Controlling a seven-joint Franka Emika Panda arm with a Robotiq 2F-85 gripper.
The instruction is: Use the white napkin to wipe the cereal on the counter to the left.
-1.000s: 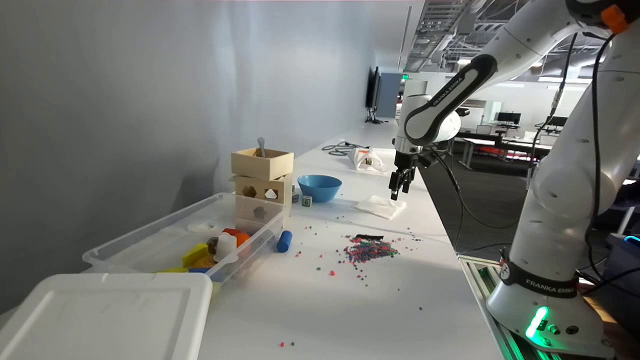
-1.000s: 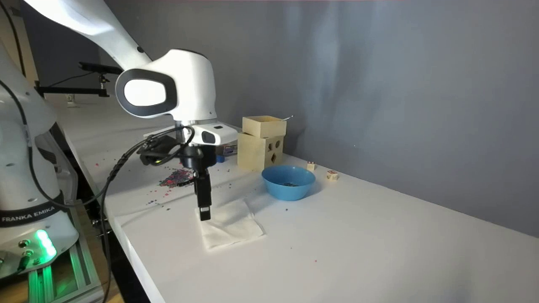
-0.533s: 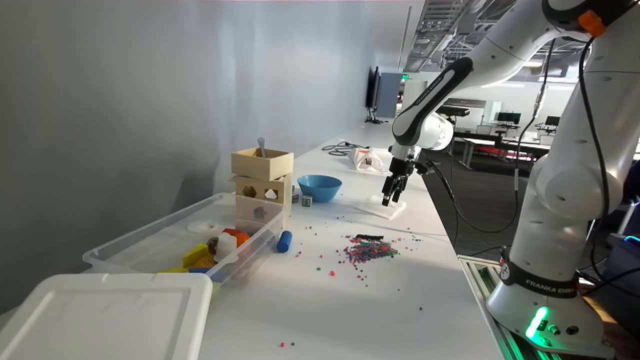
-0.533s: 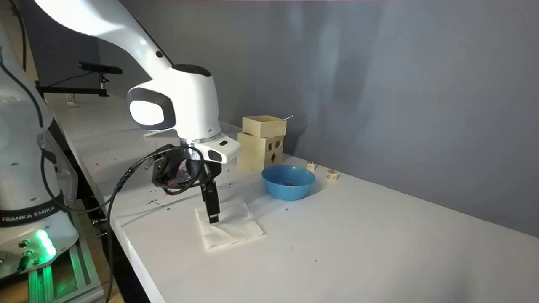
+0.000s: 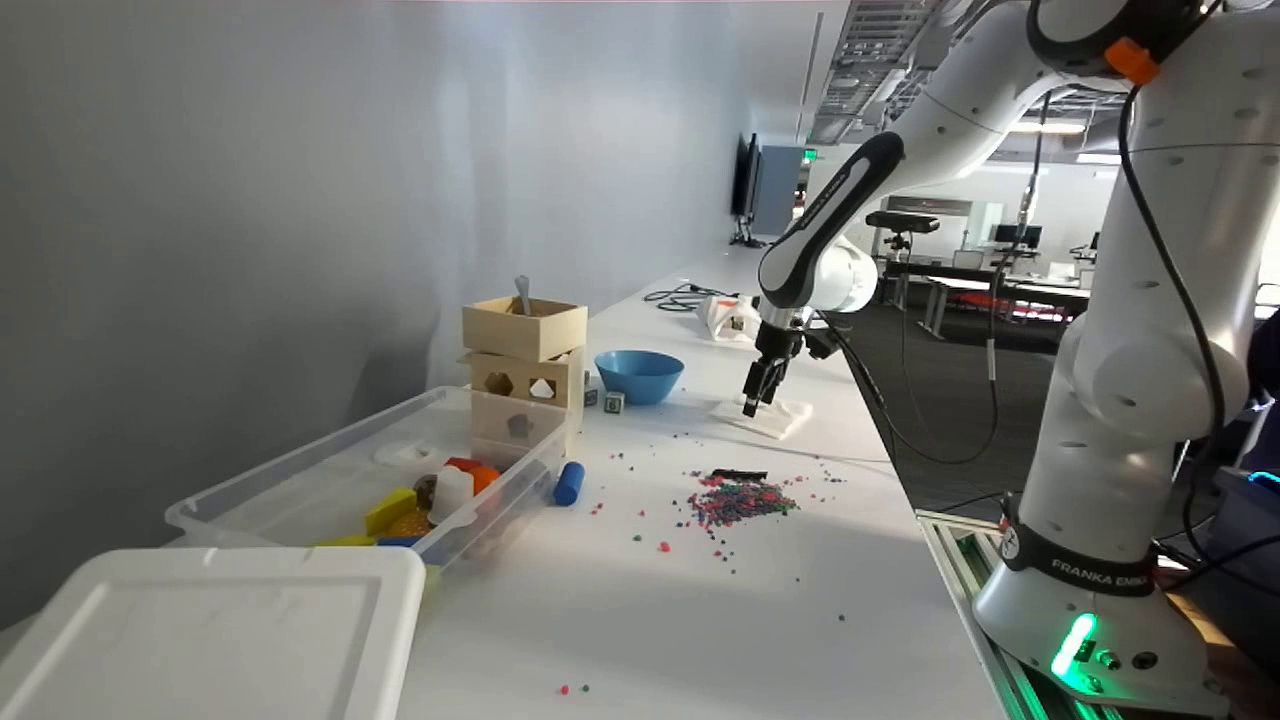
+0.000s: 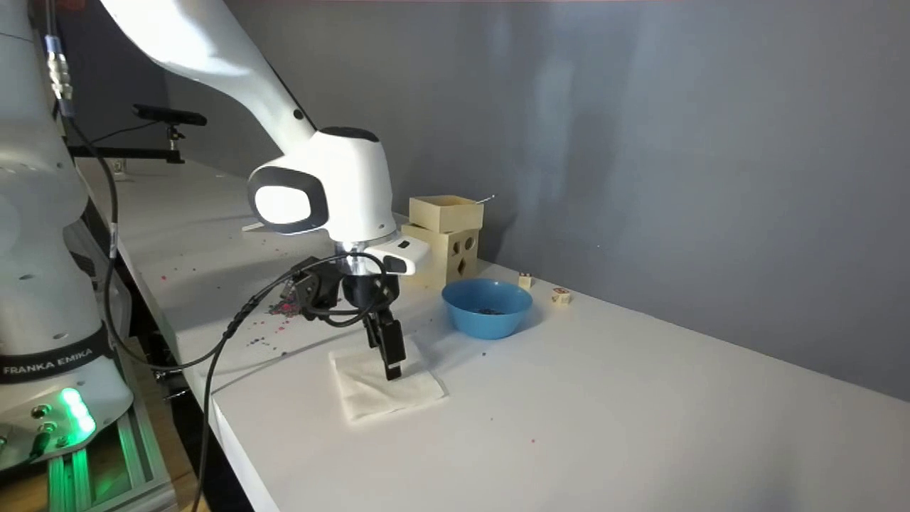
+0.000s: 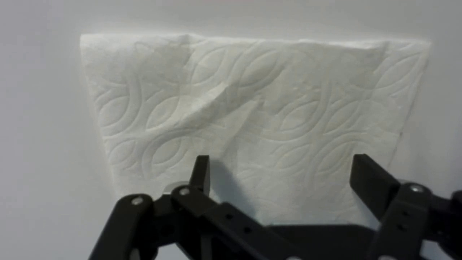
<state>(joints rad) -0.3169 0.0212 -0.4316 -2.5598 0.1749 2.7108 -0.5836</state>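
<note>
1. White napkin (image 6: 366,400): flat, creased, on the counter (image 5: 640,610); low and left of centre in an exterior view;
2. Gripper (image 7: 281,160): released; jaws wide apart over the napkin; tip contact, cannot tell;
3. Cereal (image 5: 740,500): loose heap plus strays, below and right of centre in an exterior view; apart from the napkin, looks unwiped;
4. Progress, my reading: early; gripper placed over the napkin; grasp, carry to the cereal and leftward wipe all left to do;
5. Writing: FRANKA EMIKA on the black base band (image 6: 50,357), lower left of an exterior view; lettering on the dark forearm stripe (image 5: 882,155) too blurred; small wooden block (image 5: 614,402) bears a mark too small to read.
</note>
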